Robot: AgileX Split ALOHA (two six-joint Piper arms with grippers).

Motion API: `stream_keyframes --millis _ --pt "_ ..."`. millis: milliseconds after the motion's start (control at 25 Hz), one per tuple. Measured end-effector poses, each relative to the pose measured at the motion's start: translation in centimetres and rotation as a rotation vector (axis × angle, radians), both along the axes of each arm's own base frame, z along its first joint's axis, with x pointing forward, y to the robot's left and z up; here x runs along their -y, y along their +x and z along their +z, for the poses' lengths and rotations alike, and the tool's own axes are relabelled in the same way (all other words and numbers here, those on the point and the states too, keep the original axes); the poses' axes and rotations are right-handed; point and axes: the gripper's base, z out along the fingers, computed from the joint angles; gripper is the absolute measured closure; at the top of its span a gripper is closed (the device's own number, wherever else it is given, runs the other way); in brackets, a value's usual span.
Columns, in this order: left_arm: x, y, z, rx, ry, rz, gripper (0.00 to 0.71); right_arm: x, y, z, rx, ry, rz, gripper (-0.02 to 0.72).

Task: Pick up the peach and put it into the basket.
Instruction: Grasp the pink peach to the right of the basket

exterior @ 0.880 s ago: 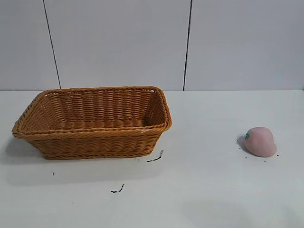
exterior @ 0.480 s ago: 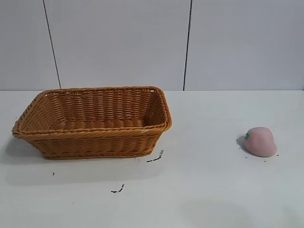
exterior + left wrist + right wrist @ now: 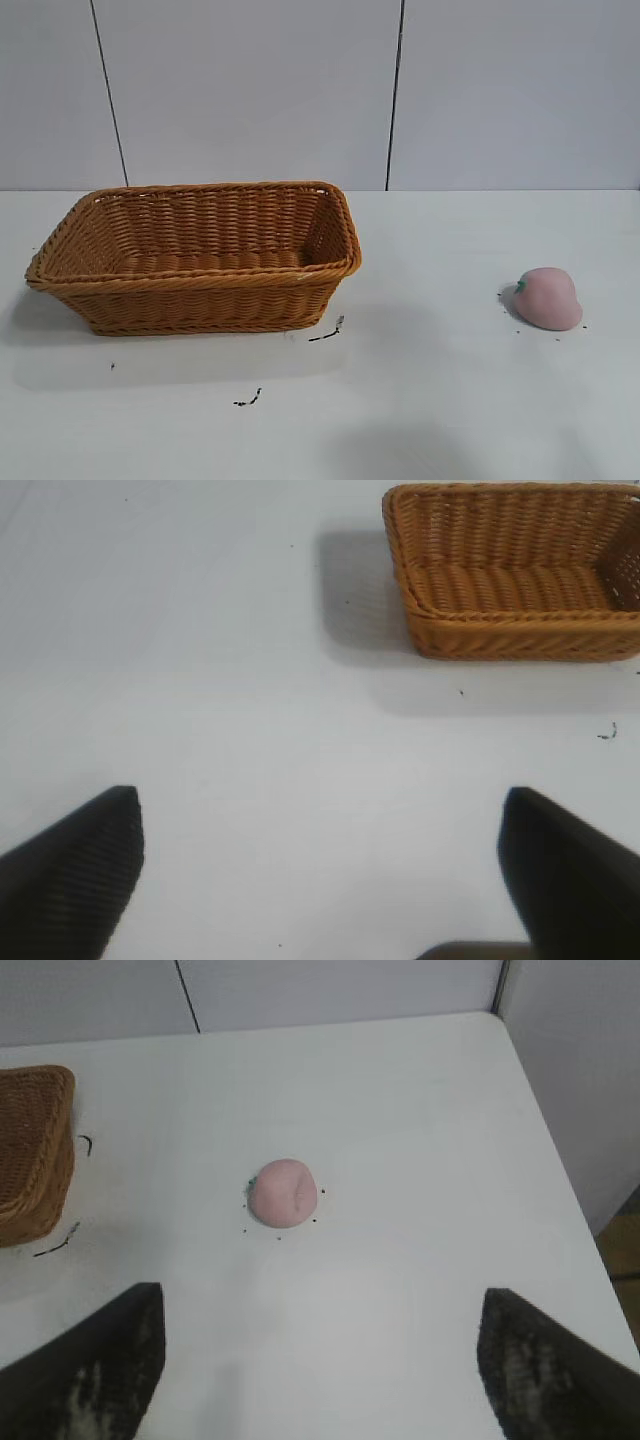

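shadow creeps in at near edge | peach point(image 3: 548, 298) alone on open surface point(image 3: 430, 400) | basket point(image 3: 195, 256) holds nothing | both end effectors point(image 3: 320, 865) point(image 3: 320, 1360) released

white table point(image 3: 450, 400) before a pale panelled wall point(image 3: 250, 90)

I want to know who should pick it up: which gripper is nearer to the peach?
Right. The right gripper hangs open over the table with the peach just ahead of it. The left gripper, open too, faces the basket; its view shows no peach.
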Motion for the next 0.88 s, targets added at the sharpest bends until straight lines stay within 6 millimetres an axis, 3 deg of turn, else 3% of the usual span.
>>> stream_keyframes --millis 160,320,480,680,880 --pt "0.0 0.0 0.0 0.000 0.000 0.000 0.017 0.4 7.4 -0.5 -0.201 0.026 0.002 0.113" --pt "0.0 0.0 0.0 0.000 0.000 0.000 0.017 0.7 14.6 -2.4 -0.355 0.034 0.026 0.113" --pt "0.0 0.0 0.0 0.000 0.000 0.000 0.017 0.1 20.6 -5.4 -0.425 0.020 0.101 0.113" --pt "0.0 0.0 0.0 0.000 0.000 0.000 0.017 -0.4 25.6 -11.4 -0.543 0.016 0.141 0.113" --pt "0.0 0.0 0.0 0.000 0.000 0.000 0.017 -0.3 27.8 -17.4 -0.620 0.022 0.139 0.113"
